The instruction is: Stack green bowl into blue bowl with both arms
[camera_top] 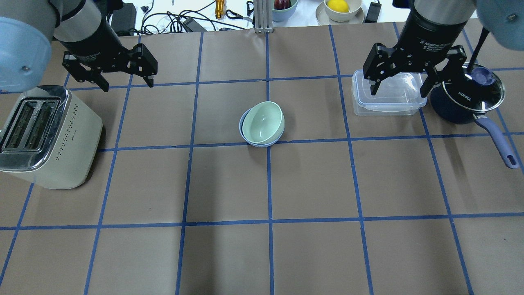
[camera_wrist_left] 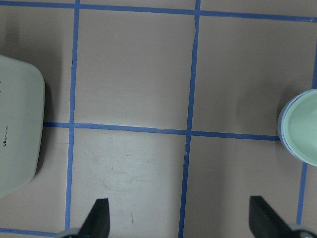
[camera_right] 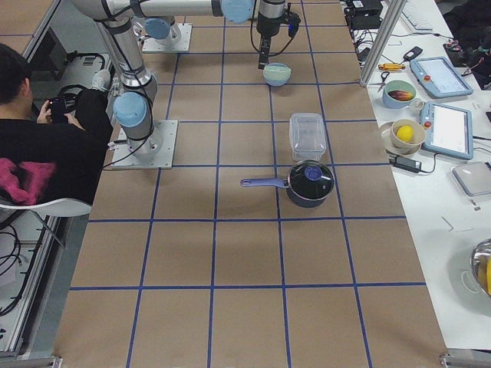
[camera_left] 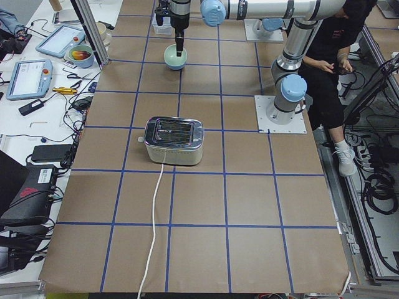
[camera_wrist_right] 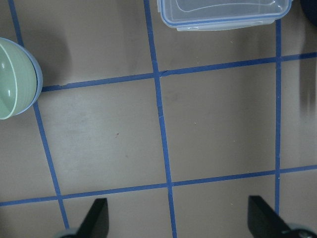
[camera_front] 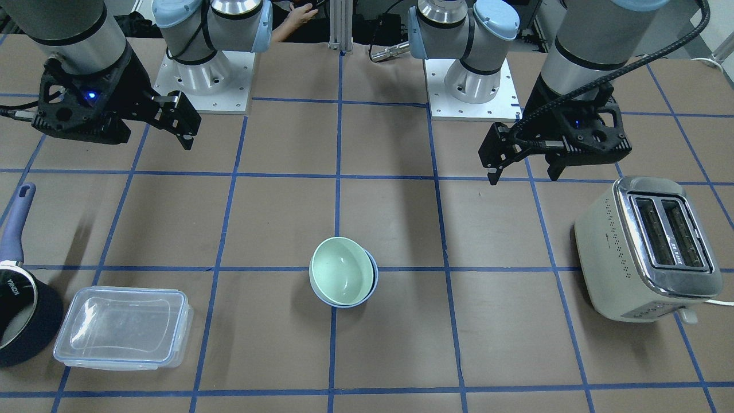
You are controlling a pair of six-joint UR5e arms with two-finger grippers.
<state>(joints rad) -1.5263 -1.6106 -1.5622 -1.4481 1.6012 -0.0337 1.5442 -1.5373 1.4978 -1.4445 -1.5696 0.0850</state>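
Found the toaster (camera_top: 49,135) at the left edge of the overhead view, well apart from the bowls. Noted the left gripper (camera_top: 127,85) above it in the upper left, jaws wide apart and gripping nothing, probably parked clear so as not to knock the stack. Saw the green bowl (camera_top: 262,121) at frame centre, nested in the blue bowl (camera_top: 244,132) a little off-centre, with only a thin blue crescent showing at lower left; judged the stacking done. Further right, spotted the clear container (camera_top: 389,104), with the right gripper (camera_top: 400,92) hanging over it in the upper right, jaws likewise spread and empty. Ended at the saucepan (camera_top: 458,110) just beside the container, handle pointing to the lower right.
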